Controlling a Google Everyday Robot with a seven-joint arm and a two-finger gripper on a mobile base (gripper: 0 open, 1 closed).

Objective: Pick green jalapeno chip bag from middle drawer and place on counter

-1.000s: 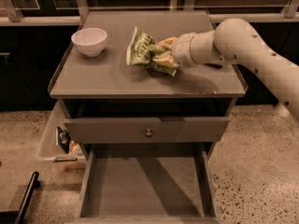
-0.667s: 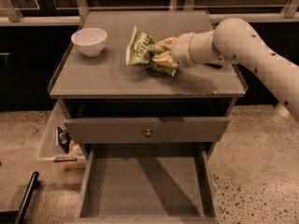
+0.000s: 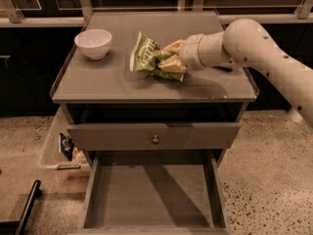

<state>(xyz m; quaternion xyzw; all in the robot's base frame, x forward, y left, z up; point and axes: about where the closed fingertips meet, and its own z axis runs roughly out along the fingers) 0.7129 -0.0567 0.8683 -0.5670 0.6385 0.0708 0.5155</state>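
The green jalapeno chip bag (image 3: 145, 54) is on the counter (image 3: 102, 84), right of its middle, crumpled and tilted up at its left end. My gripper (image 3: 169, 62) reaches in from the right over the counter and is opening at the bag's right end. The bag's lower edge seems to touch the counter top. The middle drawer (image 3: 151, 197) is pulled fully out below, and its bare grey floor holds nothing.
A white bowl (image 3: 93, 43) stands at the counter's back left. A grey drawer front with a small round knob (image 3: 155, 136) sits above the open drawer. A clear plastic bin (image 3: 54, 148) stands on the floor left of the cabinet, and a black bar (image 3: 27, 207) lies at lower left.
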